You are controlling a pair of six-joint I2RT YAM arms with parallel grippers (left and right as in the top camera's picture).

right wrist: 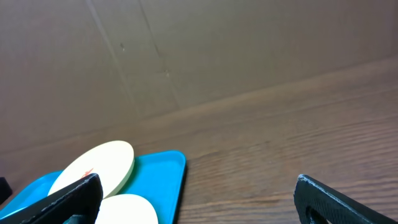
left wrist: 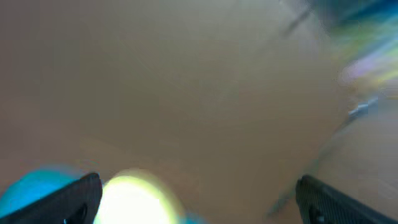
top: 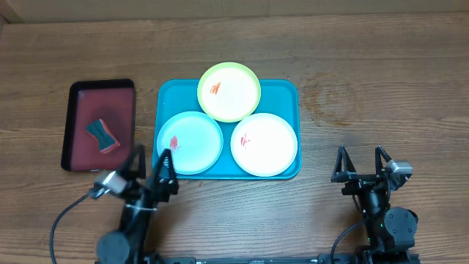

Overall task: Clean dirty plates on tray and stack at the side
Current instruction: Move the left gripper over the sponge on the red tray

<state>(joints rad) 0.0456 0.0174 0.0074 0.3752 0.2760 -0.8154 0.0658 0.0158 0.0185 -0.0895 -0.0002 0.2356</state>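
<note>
The turquoise tray (top: 286, 94) holds three plates, each with a red smear: a yellow-green plate (top: 229, 91) at the back, a light blue plate (top: 189, 142) front left, a white plate (top: 264, 144) front right. My left gripper (top: 150, 164) is open and empty, just left of the tray's front left corner. My right gripper (top: 362, 163) is open and empty, right of the tray. The right wrist view shows the yellow-green plate (right wrist: 99, 165), the white plate (right wrist: 127, 210) and the tray (right wrist: 165, 177) between open fingers (right wrist: 199, 199). The left wrist view is blurred; its fingers (left wrist: 199, 199) are apart.
A dark red tray (top: 80, 125) at the left holds a teal and red sponge (top: 102, 134). Bare wooden table (top: 366, 88) lies right of the turquoise tray. A brown cardboard wall (right wrist: 186, 50) stands behind the table.
</note>
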